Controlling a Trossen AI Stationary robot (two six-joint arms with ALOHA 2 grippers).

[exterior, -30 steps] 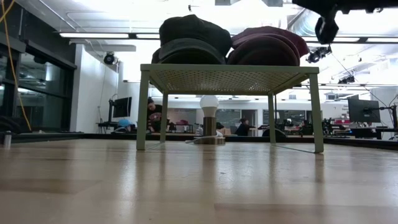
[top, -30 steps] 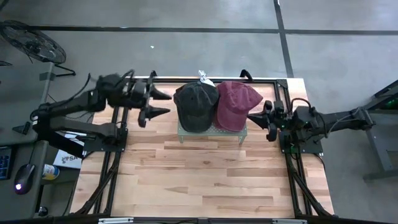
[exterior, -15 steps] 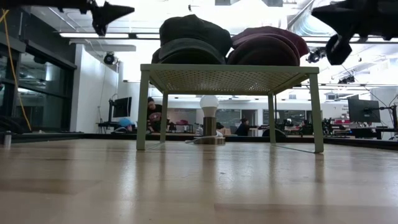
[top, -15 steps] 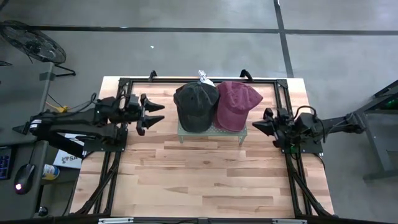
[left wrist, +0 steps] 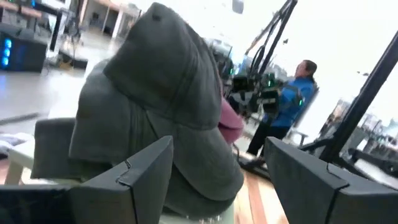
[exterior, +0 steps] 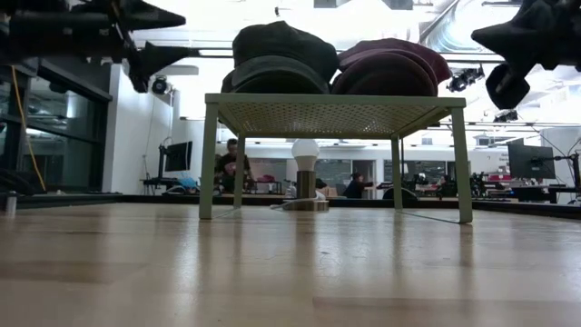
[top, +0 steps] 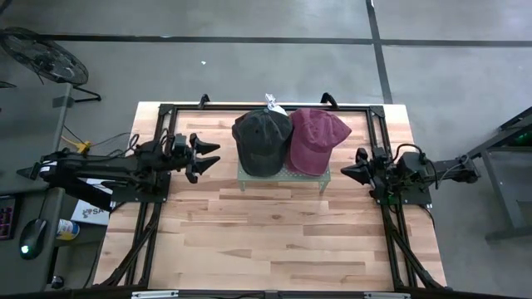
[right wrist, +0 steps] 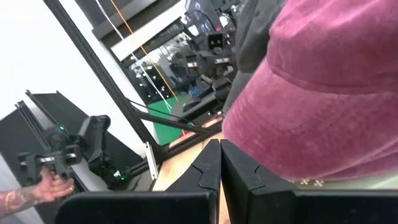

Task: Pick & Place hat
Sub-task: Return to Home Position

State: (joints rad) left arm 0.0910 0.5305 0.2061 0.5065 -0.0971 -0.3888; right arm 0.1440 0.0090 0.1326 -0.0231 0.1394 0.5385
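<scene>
Two caps sit side by side on top of a pale green perforated stand (top: 283,178): a dark grey cap (top: 262,141) on the left and a maroon cap (top: 316,138) on the right. Both rest on their brims and lower edges, and they touch each other. My left gripper (top: 209,153) hovers open, just left of the grey cap and level with it; in the left wrist view the grey cap (left wrist: 155,93) shows ahead of its spread fingers. My right gripper (top: 346,171) is shut, just right of the maroon cap (right wrist: 323,81), pointing at it.
The stand (exterior: 331,104) is on four legs at the far middle of the wooden table (top: 274,241), inside a black frame (top: 266,106). A white tag (top: 272,103) lies behind the grey cap. The near half of the table is bare wood. People are in the room beyond.
My left arm has drawn back toward the table's left and near side and come down to cap height, its fingers still spread. My right gripper has sunk lower and moved a little toward the near edge, beside the maroon cap. The caps have not moved.
</scene>
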